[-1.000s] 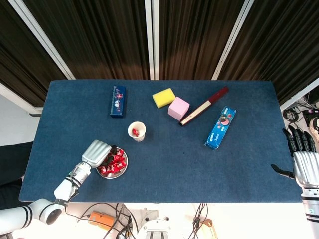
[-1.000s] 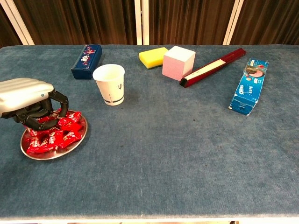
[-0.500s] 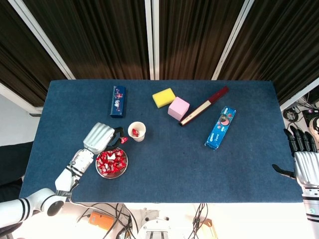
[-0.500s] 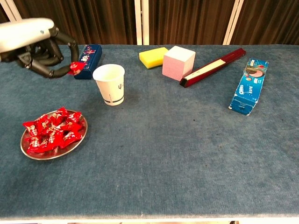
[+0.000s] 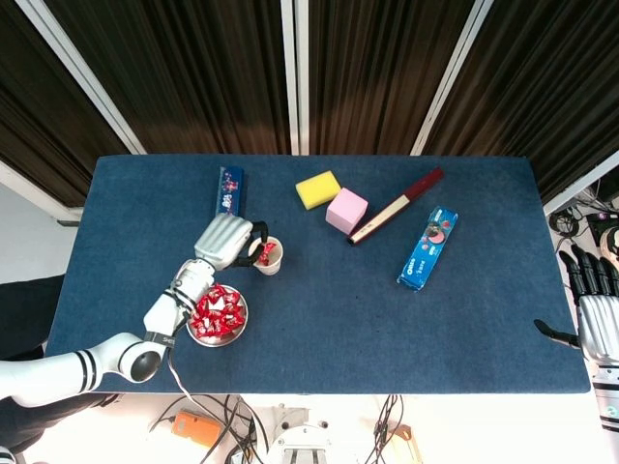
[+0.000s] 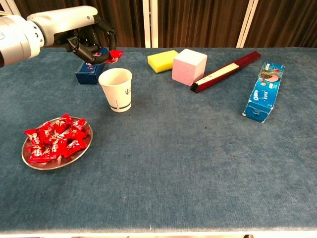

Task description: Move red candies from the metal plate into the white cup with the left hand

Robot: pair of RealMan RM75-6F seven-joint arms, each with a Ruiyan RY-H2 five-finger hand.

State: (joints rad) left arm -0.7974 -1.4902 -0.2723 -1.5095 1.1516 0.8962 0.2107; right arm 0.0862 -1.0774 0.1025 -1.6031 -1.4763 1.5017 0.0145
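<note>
A metal plate heaped with several red candies sits near the table's front left. Behind it stands the white cup. My left hand hovers just above and left of the cup's mouth, pinching one red candy in its fingertips. My right hand hangs open off the table's right edge, holding nothing.
A dark blue box lies behind the cup. A yellow sponge, a pink cube, a long maroon box and a blue cookie box spread across the back right.
My left hand rose from the plate with a red candy and travelled back and right until it came over the cup. The right hand stayed still.
</note>
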